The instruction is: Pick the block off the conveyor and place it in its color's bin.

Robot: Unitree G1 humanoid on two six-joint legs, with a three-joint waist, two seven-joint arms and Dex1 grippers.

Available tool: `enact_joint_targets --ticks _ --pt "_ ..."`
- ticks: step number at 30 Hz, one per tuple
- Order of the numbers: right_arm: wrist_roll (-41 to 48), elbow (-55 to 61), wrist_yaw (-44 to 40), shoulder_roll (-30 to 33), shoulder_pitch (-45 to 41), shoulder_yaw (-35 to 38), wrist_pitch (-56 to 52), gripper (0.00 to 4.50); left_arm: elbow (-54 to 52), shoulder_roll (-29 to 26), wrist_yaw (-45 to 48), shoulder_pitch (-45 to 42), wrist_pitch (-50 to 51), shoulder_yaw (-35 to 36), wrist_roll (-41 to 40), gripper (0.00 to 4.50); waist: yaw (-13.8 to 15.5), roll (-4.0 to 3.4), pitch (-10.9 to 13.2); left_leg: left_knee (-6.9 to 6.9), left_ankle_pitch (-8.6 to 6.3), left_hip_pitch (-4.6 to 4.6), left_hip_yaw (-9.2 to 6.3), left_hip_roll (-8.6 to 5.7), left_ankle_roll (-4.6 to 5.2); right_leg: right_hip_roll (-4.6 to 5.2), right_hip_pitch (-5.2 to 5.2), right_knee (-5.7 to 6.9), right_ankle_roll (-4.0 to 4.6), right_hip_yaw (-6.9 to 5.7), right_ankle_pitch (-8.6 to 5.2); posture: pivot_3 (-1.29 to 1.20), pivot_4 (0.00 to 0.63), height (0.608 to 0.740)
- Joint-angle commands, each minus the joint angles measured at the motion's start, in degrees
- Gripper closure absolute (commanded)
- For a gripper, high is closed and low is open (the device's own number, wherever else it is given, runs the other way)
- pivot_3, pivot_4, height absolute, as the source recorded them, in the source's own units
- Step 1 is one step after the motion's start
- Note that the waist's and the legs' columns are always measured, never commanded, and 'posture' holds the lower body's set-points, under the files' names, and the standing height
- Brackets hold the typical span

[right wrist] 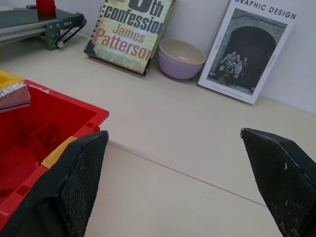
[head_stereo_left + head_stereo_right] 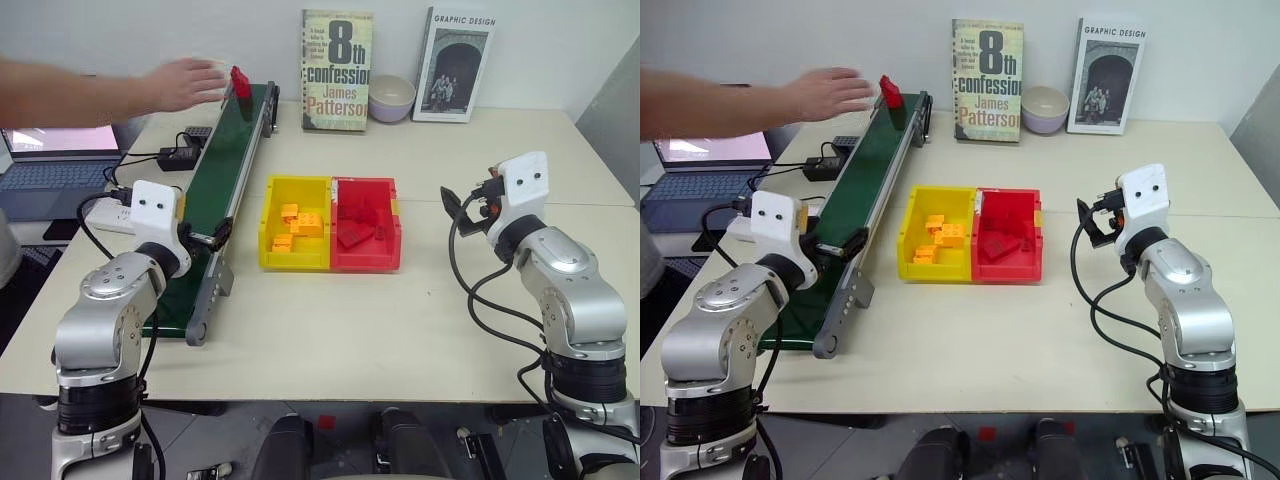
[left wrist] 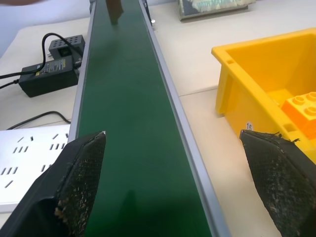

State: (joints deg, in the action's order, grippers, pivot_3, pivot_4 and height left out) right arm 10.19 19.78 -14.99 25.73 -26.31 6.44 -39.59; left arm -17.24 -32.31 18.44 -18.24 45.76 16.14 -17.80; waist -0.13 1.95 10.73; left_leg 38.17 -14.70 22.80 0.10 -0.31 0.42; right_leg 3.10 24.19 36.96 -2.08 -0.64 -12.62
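Both end effectors, left (image 3: 173,182) and right (image 1: 173,182), we hold released while the block (image 2: 240,80) sits at the conveyor's (image 2: 225,170) far end.

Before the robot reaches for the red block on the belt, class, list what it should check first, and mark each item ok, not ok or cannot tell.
1. Red block on the belt, at its far end: ok.
2. Person's hand away from the block: not ok, it hovers right beside it.
3. Left gripper open over the belt: ok.
4. Right gripper open and holding nothing: ok.
5. Red bin has room: ok, though red bricks lie in it.
6. Belt running: cannot tell.
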Motion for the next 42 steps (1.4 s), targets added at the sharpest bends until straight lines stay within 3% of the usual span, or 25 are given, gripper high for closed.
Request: enact_joint_targets --ticks 1,5,12,16,22,42 --pt "-0.1 1.7 -0.5 0.3 0.4 0.5 1.7 0.0 -3.3 -0.8 1.4 0.6 -0.6 1.6 -1.6 0.01 0.0 0.0 0.0 0.0 0.0 0.0 0.01 0.0 0.0 0.01 0.0 0.0 0.0 0.0 0.0 0.0 0.15 0.74" --pt "0.2 1.9 -1.3 0.6 1.0 0.6 2.3 0.0 -5.0 -0.8 1.8 1.5 0.9 3.3 -3.4 0.01 0.0 0.0 0.0 0.01 0.0 0.01 0.0 0.0 0.0 0.01 -0.01 0.0 0.0 0.01 0.0 0.0 0.15 0.74" --pt "3.1 -0.1 -6.3 1.0 -2.2 0.6 3.2 0.0 -5.4 2.6 -5.6 1.9 -0.5 7.0 -1.3 0.01 0.0 0.0 0.0 0.0 0.0 -0.02 -0.02 0.02 0.0 0.0 0.0 0.01 0.0 0.0 0.0 0.0 0.15 0.74" --pt "14.1 -0.4 -19.0 -0.2 -7.5 -1.1 2.6 0.0 -5.9 6.1 -8.5 1.5 -1.3 7.3 -2.1 0.01 -0.1 0.0 0.0 0.03 0.0 -0.05 0.03 0.01 0.0 -0.01 -0.03 0.02 0.0 -0.02 0.0 0.0 0.15 0.74" --pt "21.7 0.1 -30.8 2.0 -11.0 -4.8 1.0 0.0 -5.2 7.0 -8.2 1.1 -2.3 7.1 -2.5 0.01 0.1 0.0 0.0 -0.02 0.0 -0.01 -0.13 0.02 0.0 0.01 -0.04 0.0 0.0 -0.06 0.01 0.0 0.15 0.74" --pt "23.3 1.5 -31.5 4.1 -11.4 -5.3 0.3 0.0 1.6 6.6 -9.0 -4.3 -4.2 3.0 0.4 0.01 0.1 0.0 0.0 -0.01 0.0 0.02 -0.12 0.02 0.0 0.09 0.0 0.0 0.01 -0.03 0.01 0.0 0.15 0.74"
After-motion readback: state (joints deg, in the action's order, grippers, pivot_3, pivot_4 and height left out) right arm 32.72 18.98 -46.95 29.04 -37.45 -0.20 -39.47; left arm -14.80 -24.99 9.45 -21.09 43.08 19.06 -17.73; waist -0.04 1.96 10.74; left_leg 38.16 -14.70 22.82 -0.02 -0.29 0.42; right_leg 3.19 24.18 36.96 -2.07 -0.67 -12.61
